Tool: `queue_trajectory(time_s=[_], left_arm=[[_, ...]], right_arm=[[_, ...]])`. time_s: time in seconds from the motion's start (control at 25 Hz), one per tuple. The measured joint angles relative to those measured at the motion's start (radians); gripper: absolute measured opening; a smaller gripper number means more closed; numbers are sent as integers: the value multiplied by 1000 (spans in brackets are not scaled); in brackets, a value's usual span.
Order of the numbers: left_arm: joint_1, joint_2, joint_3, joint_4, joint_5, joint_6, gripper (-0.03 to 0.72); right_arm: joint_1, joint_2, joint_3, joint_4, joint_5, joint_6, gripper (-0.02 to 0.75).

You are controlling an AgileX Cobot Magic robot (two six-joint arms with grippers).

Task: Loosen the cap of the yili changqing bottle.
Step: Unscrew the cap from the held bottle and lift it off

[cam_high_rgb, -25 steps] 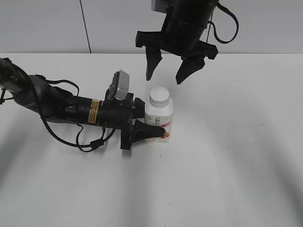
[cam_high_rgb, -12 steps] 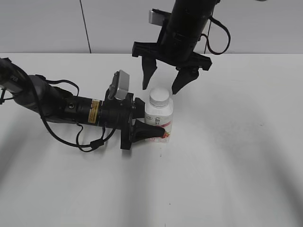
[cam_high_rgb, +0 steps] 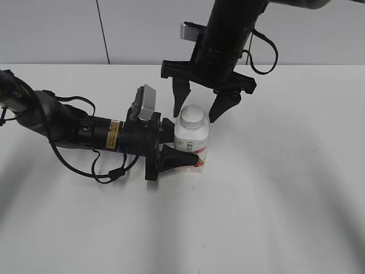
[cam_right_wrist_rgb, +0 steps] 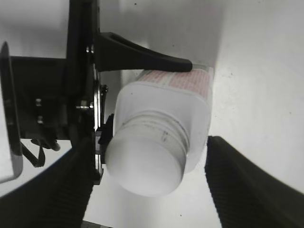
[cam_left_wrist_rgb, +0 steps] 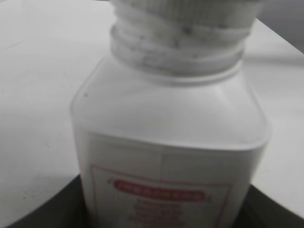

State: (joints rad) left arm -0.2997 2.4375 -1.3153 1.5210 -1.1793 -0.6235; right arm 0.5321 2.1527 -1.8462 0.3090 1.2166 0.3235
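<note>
Fingers of the left gripper are clamped on the lower body of the bottle, one dark finger lying flat along the labelled face. That arm reaches in low from the left, almost level with the white table, and steadies the bottle, which stands upright near the middle. The left wrist view is filled by the bottle's shoulder and threaded neck, slightly blurred, with the pink-red label below.

Moving right, the white cap sits on the neck, apparently not yet turned. Above it hangs the right gripper, pointing down with its two fingers spread wide, one on each side of the cap and touching nothing. In the right wrist view the cap lies between the two dark fingertips, nearer the left one.

To do this step well, the right gripper probably should centre over the cap, lower until its fingertips are level with the cap's side, close firmly, then twist while the left grip stays tight so the bottle cannot spin.
</note>
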Motion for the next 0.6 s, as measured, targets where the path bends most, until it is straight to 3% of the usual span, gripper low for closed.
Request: queue_trajectory(time_s=[0.32, 0.6], left_arm=[[0, 0, 0, 0, -1, 0, 403], [0, 0, 0, 0, -1, 0, 403]], right_arm=[[0, 0, 4, 2, 0, 1, 554], [0, 0, 4, 6, -1, 1, 388]])
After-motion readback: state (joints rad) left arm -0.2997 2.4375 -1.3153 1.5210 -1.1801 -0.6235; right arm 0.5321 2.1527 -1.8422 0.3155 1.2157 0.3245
